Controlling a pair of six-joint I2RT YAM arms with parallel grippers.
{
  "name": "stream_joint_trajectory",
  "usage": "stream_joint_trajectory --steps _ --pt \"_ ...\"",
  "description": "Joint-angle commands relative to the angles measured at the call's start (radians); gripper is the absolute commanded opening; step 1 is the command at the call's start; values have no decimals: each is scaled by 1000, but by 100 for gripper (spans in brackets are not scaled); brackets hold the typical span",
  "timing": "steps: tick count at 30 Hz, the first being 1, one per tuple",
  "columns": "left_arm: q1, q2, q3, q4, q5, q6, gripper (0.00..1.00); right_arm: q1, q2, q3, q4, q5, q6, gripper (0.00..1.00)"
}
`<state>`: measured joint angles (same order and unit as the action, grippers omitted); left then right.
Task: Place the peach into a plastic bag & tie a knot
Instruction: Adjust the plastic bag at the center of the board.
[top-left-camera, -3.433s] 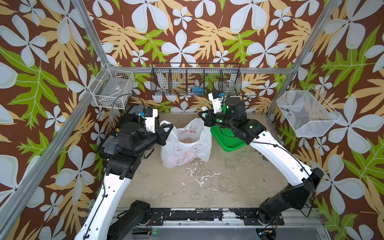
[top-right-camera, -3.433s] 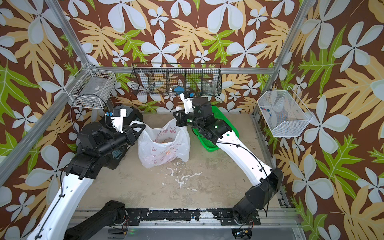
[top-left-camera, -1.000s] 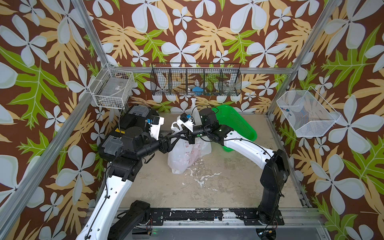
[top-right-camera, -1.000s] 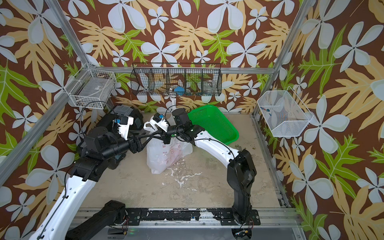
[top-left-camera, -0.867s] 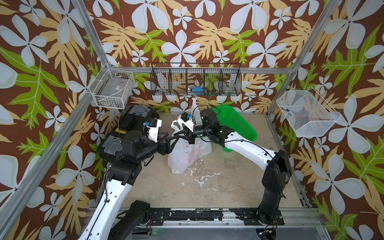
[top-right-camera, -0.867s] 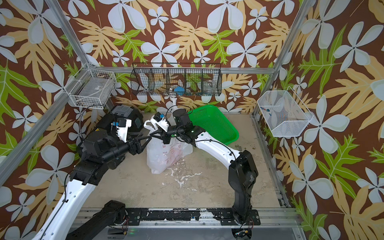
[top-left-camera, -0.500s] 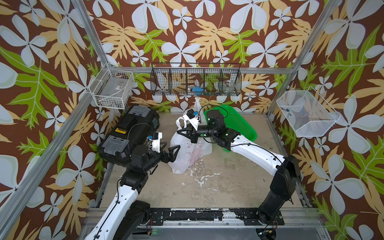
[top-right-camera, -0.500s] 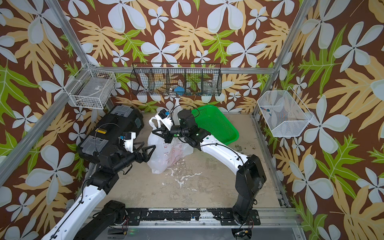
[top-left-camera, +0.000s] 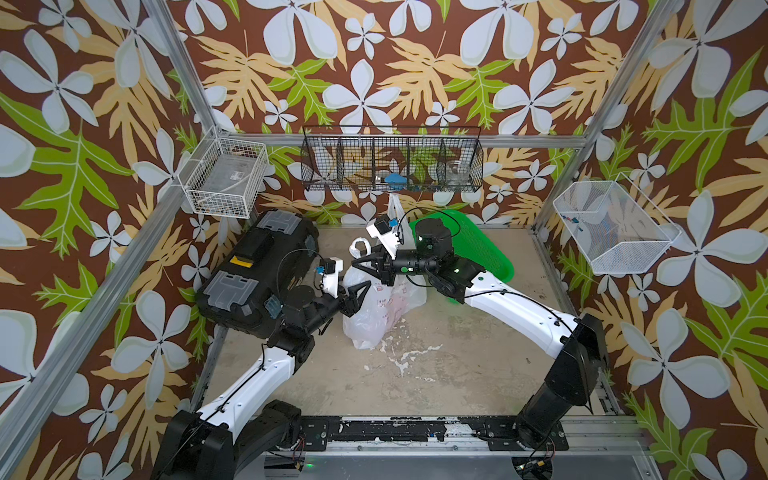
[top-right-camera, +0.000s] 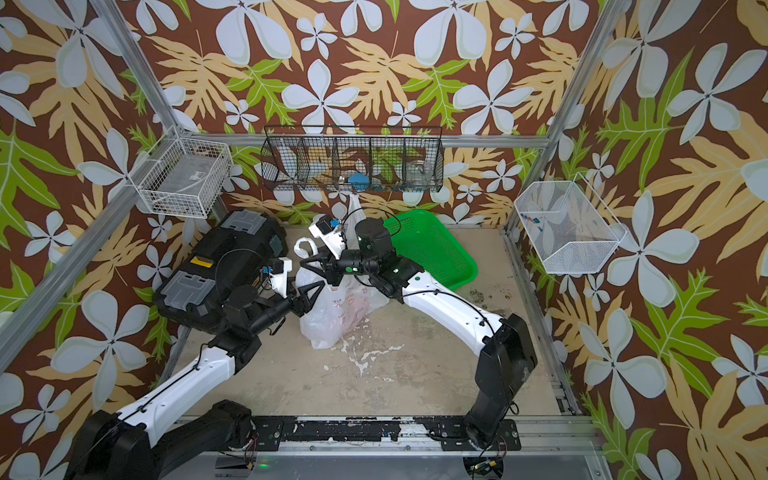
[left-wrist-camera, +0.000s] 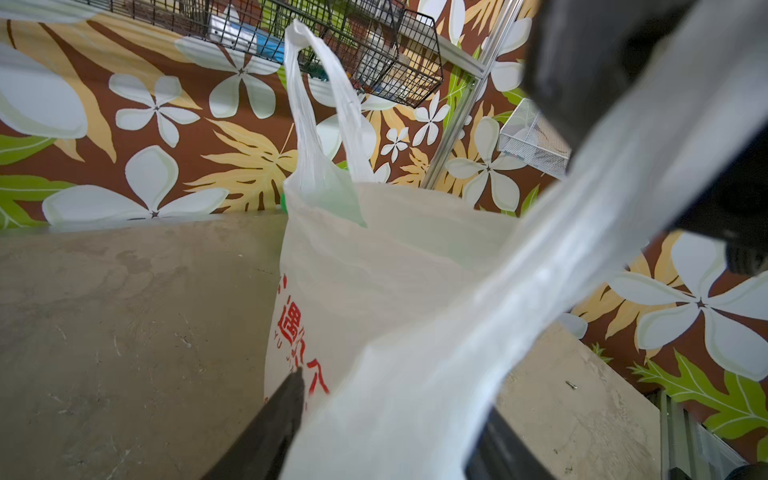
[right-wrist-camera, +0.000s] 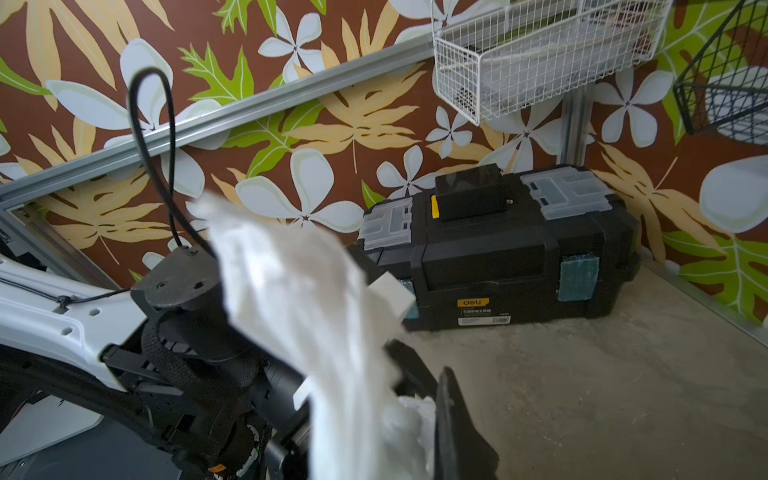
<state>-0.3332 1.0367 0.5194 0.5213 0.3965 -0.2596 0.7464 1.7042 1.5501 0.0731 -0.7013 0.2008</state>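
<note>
White, crinkly plastic bag (top-left-camera: 374, 320) stands on the worktop (top-left-camera: 457, 374) in both top views, handles untied. Low at its flank the left gripper (top-left-camera: 360, 298) has its jaws spread either side of the film, probably to steady it. The right gripper (top-left-camera: 363, 269) sits higher, near a handle loop. A black toolbox (top-left-camera: 257, 270) crowds the left arm; a green basket (top-left-camera: 478, 249) lies behind the right.

Left wrist: the upright handle (left-wrist-camera: 306, 124) stands free, and the taut handle (left-wrist-camera: 582, 232) looks stretched for tying.

Right wrist: blurred plastic hides the jaws, so I cannot tell their grip.
</note>
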Motion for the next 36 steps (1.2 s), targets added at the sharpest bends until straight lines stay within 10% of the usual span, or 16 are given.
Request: stream_joint_trajectory --steps 1,10,20,36 --pt "-1 -1 1 49 31 68 45 1 18 36 3 25 3 17" --pt "0 -16 37 -103 -7 168 35 2 0 28 65 3 49 0" --pt "10 -119 63 -89 188 134 89 9 -52 -94 167 -10 137 0" --pt "13 24 53 310 182 -89 62 41 -105 -181 290 10 253 0"
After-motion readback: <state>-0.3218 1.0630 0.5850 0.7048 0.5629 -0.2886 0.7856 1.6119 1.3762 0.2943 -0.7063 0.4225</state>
